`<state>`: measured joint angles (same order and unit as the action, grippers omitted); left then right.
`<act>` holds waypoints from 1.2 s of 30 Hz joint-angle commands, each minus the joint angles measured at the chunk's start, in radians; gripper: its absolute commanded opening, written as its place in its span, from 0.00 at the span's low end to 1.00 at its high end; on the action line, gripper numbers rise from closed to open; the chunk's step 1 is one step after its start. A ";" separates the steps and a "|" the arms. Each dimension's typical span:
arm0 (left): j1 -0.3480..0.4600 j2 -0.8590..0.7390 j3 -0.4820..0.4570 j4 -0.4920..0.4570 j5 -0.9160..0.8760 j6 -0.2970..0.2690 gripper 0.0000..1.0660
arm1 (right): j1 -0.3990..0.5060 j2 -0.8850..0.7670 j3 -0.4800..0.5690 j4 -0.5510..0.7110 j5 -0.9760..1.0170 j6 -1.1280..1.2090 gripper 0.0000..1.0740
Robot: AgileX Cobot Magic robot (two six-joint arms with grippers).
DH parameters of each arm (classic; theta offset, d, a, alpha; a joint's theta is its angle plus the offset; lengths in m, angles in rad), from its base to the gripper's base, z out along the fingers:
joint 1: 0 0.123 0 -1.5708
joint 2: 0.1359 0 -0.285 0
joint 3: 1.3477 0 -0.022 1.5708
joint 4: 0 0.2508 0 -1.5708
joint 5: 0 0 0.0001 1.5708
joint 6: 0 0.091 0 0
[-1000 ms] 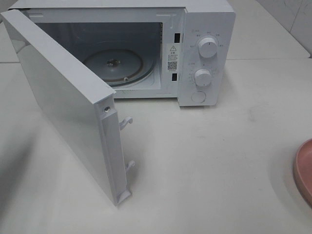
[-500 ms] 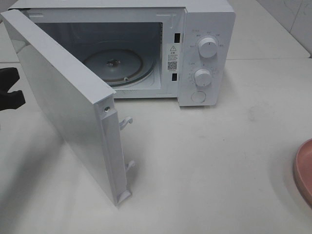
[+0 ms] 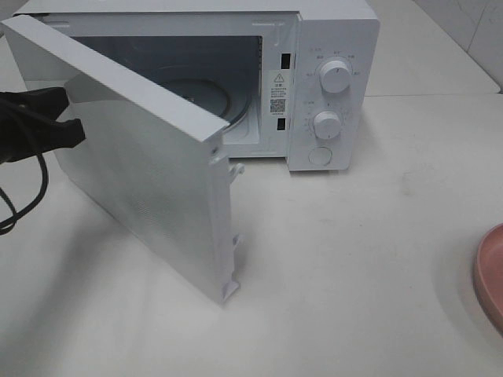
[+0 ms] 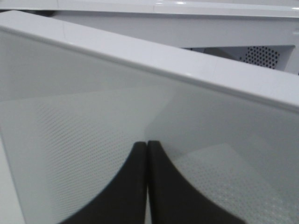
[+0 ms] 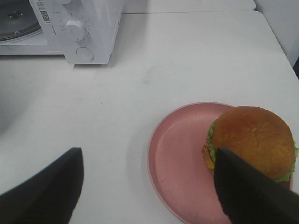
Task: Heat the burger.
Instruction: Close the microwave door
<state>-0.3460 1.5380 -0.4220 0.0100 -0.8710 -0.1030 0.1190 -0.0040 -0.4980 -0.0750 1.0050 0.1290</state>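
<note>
The burger [image 5: 252, 142] sits unheated on its plate [image 5: 180, 163] below my spread right gripper [image 5: 147, 191]; my pressed-together left gripper [image 4: 147, 186] meets the open microwave door [image 3: 149, 157].

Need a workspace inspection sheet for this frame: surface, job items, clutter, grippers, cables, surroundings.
Surface: white table, bare around the microwave.
Job's things: burger sits on the pink plate, off-centre; microwave door open, glass turntable inside with nothing on it.
Clutter: nothing seen.
Grippers: left gripper shut, tips against the door's outer face; right gripper open, above the plate beside the burger, holding nothing.
Cables: black cable loops off the left arm.
Surroundings: tiled wall behind the table.
</note>
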 commanded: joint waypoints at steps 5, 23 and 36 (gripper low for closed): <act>-0.095 0.063 -0.076 -0.118 -0.004 0.053 0.00 | -0.009 -0.028 0.001 -0.001 -0.010 -0.009 0.70; -0.290 0.247 -0.353 -0.478 0.086 0.270 0.00 | -0.009 -0.028 0.001 -0.001 -0.010 -0.009 0.70; -0.290 0.359 -0.567 -0.506 0.168 0.274 0.00 | -0.009 -0.028 0.001 -0.001 -0.010 -0.009 0.70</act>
<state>-0.6520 1.8920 -0.9590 -0.4630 -0.6370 0.1710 0.1190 -0.0040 -0.4980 -0.0750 1.0050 0.1290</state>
